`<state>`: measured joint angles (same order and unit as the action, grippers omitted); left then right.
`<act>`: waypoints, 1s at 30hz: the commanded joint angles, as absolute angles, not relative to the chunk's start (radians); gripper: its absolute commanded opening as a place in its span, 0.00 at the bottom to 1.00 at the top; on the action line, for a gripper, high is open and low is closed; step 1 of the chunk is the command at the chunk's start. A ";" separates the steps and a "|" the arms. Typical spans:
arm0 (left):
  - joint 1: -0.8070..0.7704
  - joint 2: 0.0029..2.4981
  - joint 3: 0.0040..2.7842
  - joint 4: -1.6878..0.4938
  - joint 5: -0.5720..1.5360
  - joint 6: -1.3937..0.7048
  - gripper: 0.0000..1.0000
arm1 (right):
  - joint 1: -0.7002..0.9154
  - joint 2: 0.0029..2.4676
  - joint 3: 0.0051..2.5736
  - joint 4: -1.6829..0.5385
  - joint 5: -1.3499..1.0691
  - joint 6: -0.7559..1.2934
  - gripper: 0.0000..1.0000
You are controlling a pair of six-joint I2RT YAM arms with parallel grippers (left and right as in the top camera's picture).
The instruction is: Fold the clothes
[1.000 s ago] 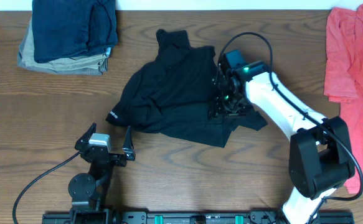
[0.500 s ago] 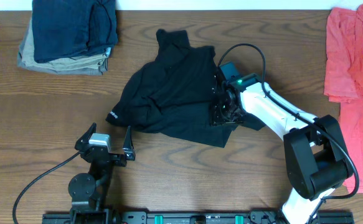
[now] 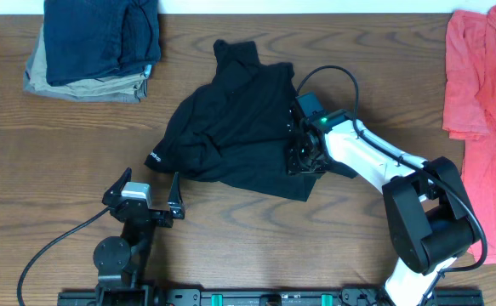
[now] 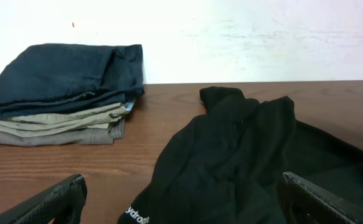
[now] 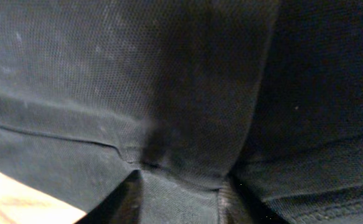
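The black T-shirt (image 3: 230, 127) was laid crumpled at the middle of the tabletop (image 3: 60, 153). Its right near edge was being closed on by the right tool (image 3: 301, 157). The left tool (image 3: 150, 185) was held wide open just off the near-left hem, not touching it.

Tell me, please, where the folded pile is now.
Overhead, the folded pile sits at the far left corner of the table, up and left of the T-shirt.

T-shirt (image 5: 106, 74): matt fine-mesh knit cloth; table (image 3: 60, 153): grained wood
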<state>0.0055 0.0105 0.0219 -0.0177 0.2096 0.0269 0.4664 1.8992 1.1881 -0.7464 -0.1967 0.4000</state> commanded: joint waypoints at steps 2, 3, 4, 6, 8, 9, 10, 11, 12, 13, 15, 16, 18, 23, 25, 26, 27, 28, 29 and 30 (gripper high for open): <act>0.010 0.004 0.004 -0.048 0.224 0.033 0.98 | 0.472 1.903 1.184 -0.733 -0.191 0.411 0.25; 0.010 0.004 0.004 -0.048 0.224 0.033 0.98 | 0.472 1.903 1.185 -0.730 -0.191 0.411 0.23; 0.010 0.004 0.004 -0.048 0.224 0.033 0.98 | 0.472 1.903 1.185 -0.724 -0.191 0.411 0.20; 0.010 0.004 0.004 -0.048 0.224 0.033 0.98 | 0.471 1.903 1.191 -0.721 -0.191 0.411 0.15; 0.010 0.004 0.004 -0.048 0.224 0.033 0.98 | 0.471 1.903 1.200 -0.723 -0.191 0.411 0.05; 0.010 0.004 0.004 -0.048 0.224 0.033 0.98 | 0.471 1.902 1.208 -0.727 -0.191 0.411 0.03; 0.010 0.004 0.004 -0.048 0.224 0.033 0.98 | 0.470 1.902 1.216 -0.733 -0.191 0.411 0.01; 0.010 0.004 0.004 -0.048 0.224 0.033 0.98 | 0.469 1.902 1.229 -0.744 -0.190 0.411 0.01; 0.010 0.004 0.004 -0.048 0.224 0.033 0.98 | 0.469 1.902 1.241 -0.756 -0.190 0.411 0.01; 0.010 0.004 0.004 -0.048 0.224 0.033 0.98 | 0.467 1.902 1.258 -0.775 -0.189 0.411 0.01; 0.010 0.004 0.004 -0.048 0.224 0.033 0.98 | 0.467 1.900 1.288 -0.815 -0.176 0.411 0.01; 0.010 0.004 0.004 -0.048 0.224 0.033 0.98 | 0.468 1.898 1.302 -0.835 -0.167 0.411 0.01; 0.010 0.004 0.004 -0.048 0.224 0.033 0.98 | 0.467 1.888 1.330 -0.875 -0.149 0.411 0.01; 0.010 0.004 0.004 -0.048 0.224 0.033 0.98 | 0.461 1.826 1.362 -0.958 -0.117 0.412 0.01; 0.010 0.004 0.004 -0.048 0.224 0.033 0.98 | 0.453 1.784 1.362 -1.005 -0.081 0.439 0.01; 0.010 0.004 0.004 -0.048 0.224 0.033 0.98 | 0.449 1.763 1.362 -1.031 -0.060 0.460 0.01; 0.010 0.004 0.004 -0.048 0.224 0.033 0.98 | 0.444 1.736 1.362 -1.064 -0.038 0.482 0.01; 0.010 0.004 0.004 -0.048 0.224 0.033 0.98 | 0.438 1.702 1.361 -1.097 -0.021 0.497 0.01; 0.010 0.004 0.004 -0.048 0.224 0.033 0.98 | 0.433 1.675 1.361 -1.119 -0.015 0.501 0.01; 0.010 0.004 0.004 -0.048 0.224 0.033 0.98 | 0.429 1.640 1.361 -1.141 -0.013 0.500 0.01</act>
